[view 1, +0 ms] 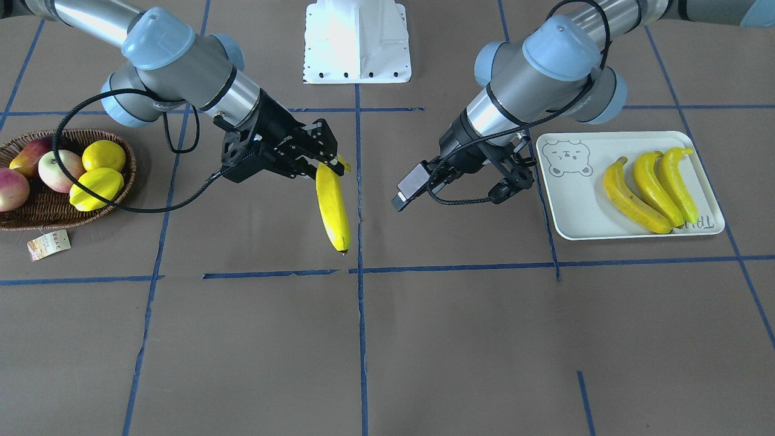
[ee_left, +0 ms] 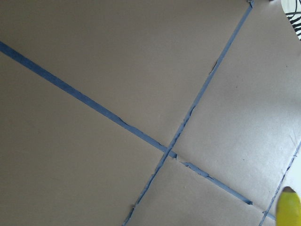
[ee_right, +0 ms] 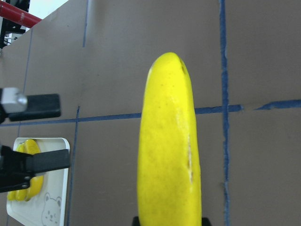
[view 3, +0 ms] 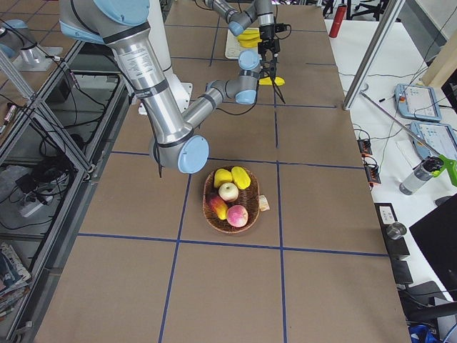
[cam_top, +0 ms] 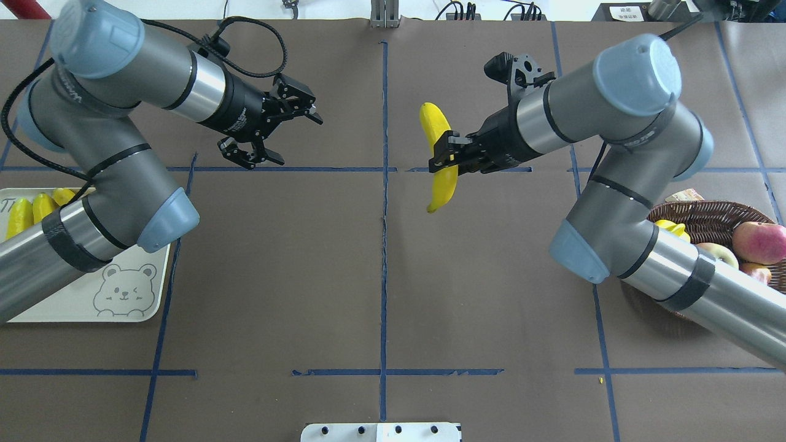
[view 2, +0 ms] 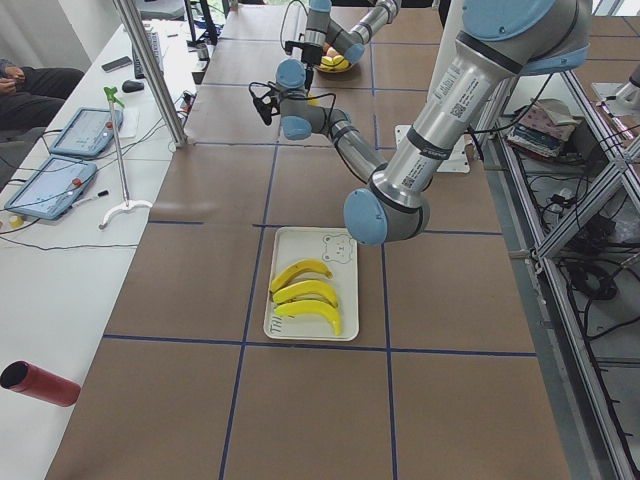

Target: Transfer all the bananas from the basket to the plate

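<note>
My right gripper (view 1: 327, 165) is shut on a yellow banana (view 1: 333, 206) and holds it above the table near the centre line; the banana hangs lengthwise (cam_top: 437, 159) and fills the right wrist view (ee_right: 169, 141). My left gripper (cam_top: 293, 136) is open and empty, a short way across the centre line from the banana. Three bananas (view 1: 651, 188) lie side by side on the white bear-face plate (view 1: 575, 206), which my left arm partly hides in the overhead view (cam_top: 86, 301). The wicker basket (view 1: 36, 221) shows no bananas.
The basket holds apples (view 1: 60, 169), a lemon (view 1: 104, 155) and a starfruit (view 1: 97, 188). A paper tag (view 1: 48, 244) lies beside it. The white robot base (view 1: 357, 42) stands at the table's robot-side edge. Blue tape lines cross the brown table.
</note>
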{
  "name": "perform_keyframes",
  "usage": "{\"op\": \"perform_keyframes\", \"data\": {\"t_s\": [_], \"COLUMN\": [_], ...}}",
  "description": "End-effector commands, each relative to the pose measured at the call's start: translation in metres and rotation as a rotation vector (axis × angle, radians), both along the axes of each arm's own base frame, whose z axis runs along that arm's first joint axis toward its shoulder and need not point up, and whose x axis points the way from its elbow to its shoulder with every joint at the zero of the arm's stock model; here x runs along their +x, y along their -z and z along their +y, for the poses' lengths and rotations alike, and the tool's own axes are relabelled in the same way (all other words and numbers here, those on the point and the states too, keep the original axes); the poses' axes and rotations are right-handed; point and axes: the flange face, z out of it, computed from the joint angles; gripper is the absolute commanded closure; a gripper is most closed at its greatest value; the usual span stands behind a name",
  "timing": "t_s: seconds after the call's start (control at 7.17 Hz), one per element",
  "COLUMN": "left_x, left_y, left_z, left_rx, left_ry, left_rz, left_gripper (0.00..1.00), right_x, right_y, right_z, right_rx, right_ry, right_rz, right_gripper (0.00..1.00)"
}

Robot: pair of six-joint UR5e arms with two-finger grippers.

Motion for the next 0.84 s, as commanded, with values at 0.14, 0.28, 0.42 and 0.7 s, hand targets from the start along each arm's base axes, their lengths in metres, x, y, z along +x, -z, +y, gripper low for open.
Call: {"op": "perform_keyframes", "data": {"t_s": [0.14,0.28,0.42,0.7], "left_x": [0.024,0.026,0.042,0.056], "left_y": [0.015,0.021,0.02,0.016], "left_z": [0.003,0.004,0.015,0.022], "left_rx": [-0.022,-0.055,-0.056,-0.054], "left_ry": [0.055,0.059,0.035,0.037], "left_rz": [0.092,0.11,0.105,0.103], "left_gripper": [0.05,0.05,0.05,0.07], "right_x": [-0.025,-0.027,-0.027,-0.026], "right_y": [0.017,0.018,0.019,0.019], "right_z": [0.023,0.025,0.026,0.027], "right_rx": [-0.014,-0.013,-0.011,-0.012], "right_ry": [-0.016,-0.016,-0.014,-0.014], "right_rz": [-0.057,-0.058,-0.061,-0.062], "right_gripper": [0.97,0.97,0.97,0.96]}}
